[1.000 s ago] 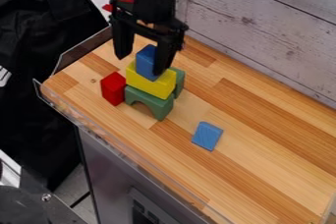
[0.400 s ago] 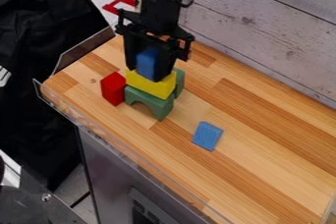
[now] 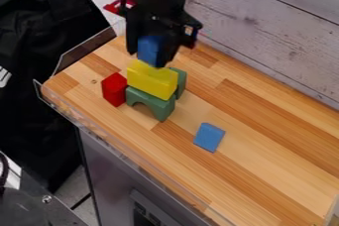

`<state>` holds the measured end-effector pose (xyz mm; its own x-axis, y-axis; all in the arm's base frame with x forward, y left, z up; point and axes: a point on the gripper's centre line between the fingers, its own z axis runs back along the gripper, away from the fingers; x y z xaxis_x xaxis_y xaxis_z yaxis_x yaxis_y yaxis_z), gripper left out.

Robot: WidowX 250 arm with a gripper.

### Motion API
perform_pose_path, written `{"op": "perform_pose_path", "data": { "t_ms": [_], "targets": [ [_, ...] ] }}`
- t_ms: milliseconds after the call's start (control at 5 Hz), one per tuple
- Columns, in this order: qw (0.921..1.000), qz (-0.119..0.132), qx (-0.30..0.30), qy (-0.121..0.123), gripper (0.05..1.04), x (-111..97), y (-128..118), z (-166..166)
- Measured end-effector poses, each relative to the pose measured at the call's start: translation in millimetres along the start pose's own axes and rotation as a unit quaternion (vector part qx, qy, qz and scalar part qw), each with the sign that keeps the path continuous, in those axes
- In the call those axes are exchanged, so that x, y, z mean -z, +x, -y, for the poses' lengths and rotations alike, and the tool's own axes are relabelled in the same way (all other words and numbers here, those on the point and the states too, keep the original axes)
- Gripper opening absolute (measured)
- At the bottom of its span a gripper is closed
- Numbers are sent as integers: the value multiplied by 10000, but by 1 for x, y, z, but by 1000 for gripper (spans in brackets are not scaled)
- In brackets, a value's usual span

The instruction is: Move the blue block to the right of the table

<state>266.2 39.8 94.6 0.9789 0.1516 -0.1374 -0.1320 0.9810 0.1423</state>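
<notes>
the claw is clamping the blue block, which is hanging just above the yellow block. it should be rising straight before heading right across the bench, gripping snugly and sparing the green arch any nudge.

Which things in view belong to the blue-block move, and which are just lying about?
Job:
gripper
gripped blue block
wooden table

Just lying about:
yellow block
green arch
green piece behind it
red block
loose blue block, right of the stack
</notes>
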Motion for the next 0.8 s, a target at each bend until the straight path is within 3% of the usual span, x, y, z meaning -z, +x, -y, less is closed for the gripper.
{"op": "perform_pose_path", "data": {
  "t_ms": [200,400,800],
  "targets": [
    [9996,85,233,111,591,-4,9,11],
    [9977,133,621,-239,591,4,14,33],
    [9877,43,1437,-609,591,17,1,83]
  ]
}}
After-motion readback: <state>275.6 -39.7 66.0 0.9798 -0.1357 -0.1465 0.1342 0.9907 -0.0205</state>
